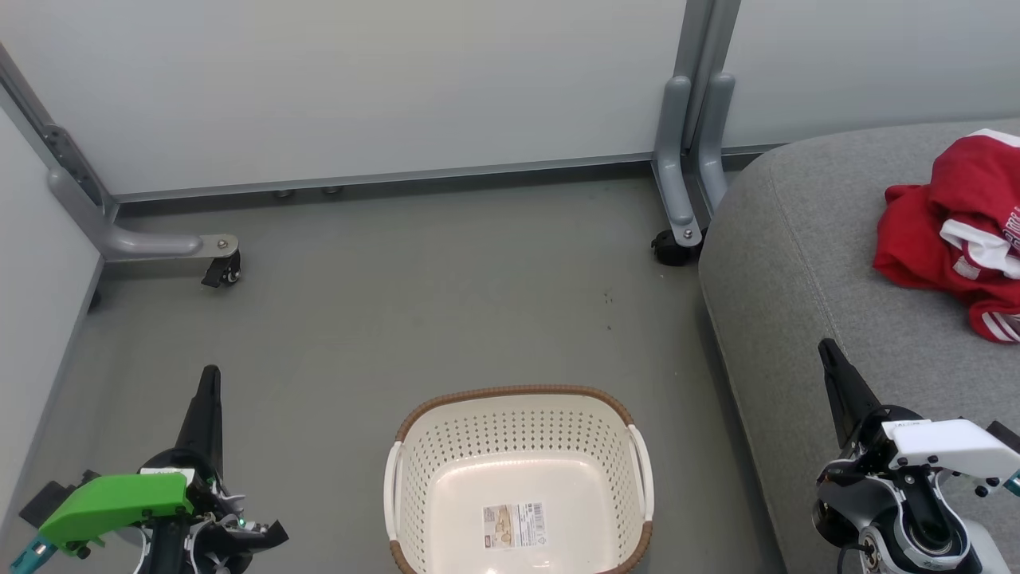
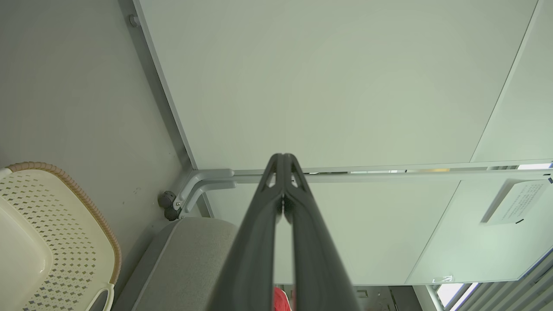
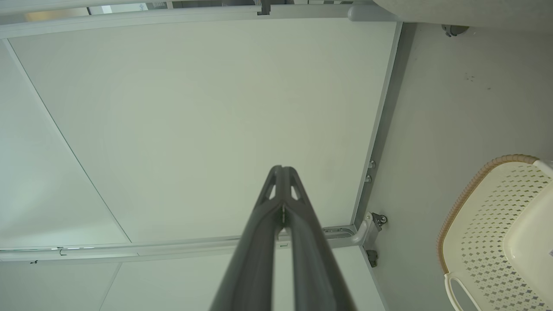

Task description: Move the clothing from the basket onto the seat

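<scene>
The cream perforated basket (image 1: 518, 478) with a brown rim stands on the floor at the bottom centre, holding nothing but a label on its bottom. A crumpled red and white piece of clothing (image 1: 956, 239) lies on the grey seat (image 1: 797, 263) at the right. My left gripper (image 1: 211, 379) is shut at the lower left, left of the basket, nothing in it. My right gripper (image 1: 827, 351) is shut at the lower right, over the seat's front edge, holding nothing. Both wrist views show the fingertips pressed together, left gripper (image 2: 283, 156) and right gripper (image 3: 281, 167), with the basket (image 2: 56, 242) (image 3: 497, 233) at one side.
White partition panels (image 1: 358, 88) on grey wheeled feet (image 1: 219, 263) (image 1: 677, 239) close off the back and left. Grey floor (image 1: 438, 303) stretches between the panels, the basket and the seat.
</scene>
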Robot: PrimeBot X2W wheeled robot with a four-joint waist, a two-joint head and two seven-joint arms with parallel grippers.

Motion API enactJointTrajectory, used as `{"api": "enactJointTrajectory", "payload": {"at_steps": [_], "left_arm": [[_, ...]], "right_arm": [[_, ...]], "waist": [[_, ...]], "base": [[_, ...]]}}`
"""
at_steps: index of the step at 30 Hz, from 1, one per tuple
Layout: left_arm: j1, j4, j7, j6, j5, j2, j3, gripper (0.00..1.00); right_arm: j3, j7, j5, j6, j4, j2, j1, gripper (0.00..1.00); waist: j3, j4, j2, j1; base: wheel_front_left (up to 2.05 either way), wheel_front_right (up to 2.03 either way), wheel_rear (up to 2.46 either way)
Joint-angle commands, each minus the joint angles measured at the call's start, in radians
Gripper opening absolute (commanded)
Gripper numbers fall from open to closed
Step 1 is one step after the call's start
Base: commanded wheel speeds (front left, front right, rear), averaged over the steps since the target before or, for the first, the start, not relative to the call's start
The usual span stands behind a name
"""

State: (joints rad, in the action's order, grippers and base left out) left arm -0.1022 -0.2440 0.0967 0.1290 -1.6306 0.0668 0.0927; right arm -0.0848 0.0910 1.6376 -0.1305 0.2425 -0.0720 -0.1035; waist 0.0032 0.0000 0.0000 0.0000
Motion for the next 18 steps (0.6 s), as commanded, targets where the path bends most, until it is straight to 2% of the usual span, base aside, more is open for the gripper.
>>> {"api": "enactJointTrajectory", "payload": {"at_steps": [1, 18], "left_arm": [[-0.012, -0.002, 0.004, 0.005, 0.001, -0.002, 0.003, 0.00], [-0.012, -0.002, 0.007, 0.005, 0.006, -0.004, 0.008, 0.00]], "right_arm": [[-0.003, 0.003, -0.002, 0.000, 0.002, 0.001, -0.007, 0.00], [-0.009, 0.008, -0.008, 0.000, 0.003, 0.006, -0.008, 0.00]], "waist": [[0.000, 0.000, 0.0000, 0.0000], [0.000, 0.000, 0.0000, 0.0000]], "base": [[0.00, 0.00, 0.00], [0.00, 0.00, 0.00]]}}
